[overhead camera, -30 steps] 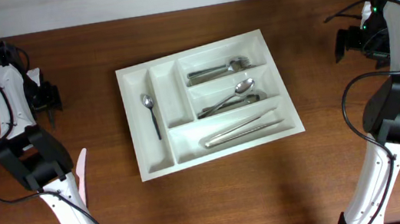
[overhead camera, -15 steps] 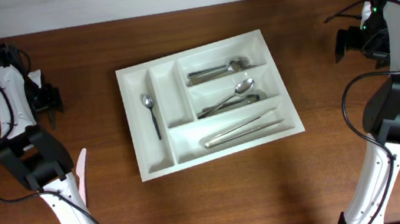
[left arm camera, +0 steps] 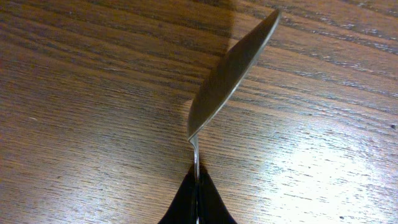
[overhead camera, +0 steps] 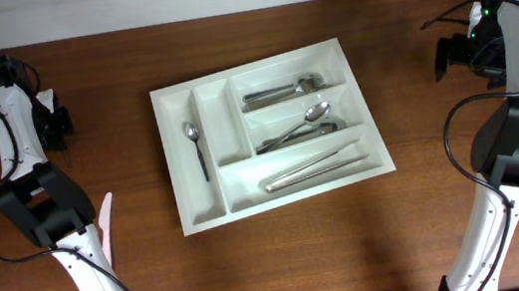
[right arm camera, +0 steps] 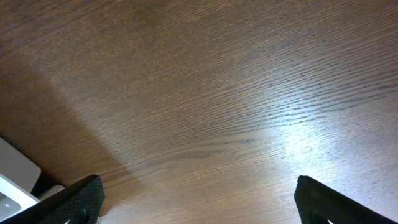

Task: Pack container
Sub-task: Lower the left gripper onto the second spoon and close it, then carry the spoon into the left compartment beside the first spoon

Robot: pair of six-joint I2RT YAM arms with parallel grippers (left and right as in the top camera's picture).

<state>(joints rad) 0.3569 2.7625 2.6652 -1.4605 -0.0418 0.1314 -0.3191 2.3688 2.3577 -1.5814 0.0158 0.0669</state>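
Overhead view: the container [overhead camera: 189, 195] lies mid-tabletop [overhead camera: 286, 273], with cutlery [overhead camera: 294, 88] in four compartments. Left claw [left arm camera: 197, 186], well apart on the left, is clamped on a spoon [left arm camera: 230, 74] by its handle. Right claw [right arm camera: 199, 208] stands wide, holding nothing.

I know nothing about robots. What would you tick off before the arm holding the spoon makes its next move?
1. Grip: ok. The left claw is shut on the handle of the spoon.
2. Spoon lifted off the table: cannot tell. The wrist view shows its shadow but no visible gap.
3. Room in the container: ok. The second narrow compartment looks bare.
4. Path to the container: ok. The overhead view shows only bare wood between them.
5. Other arm out of the way: ok. The right claw is open, holds nothing and sits off to the container's right.
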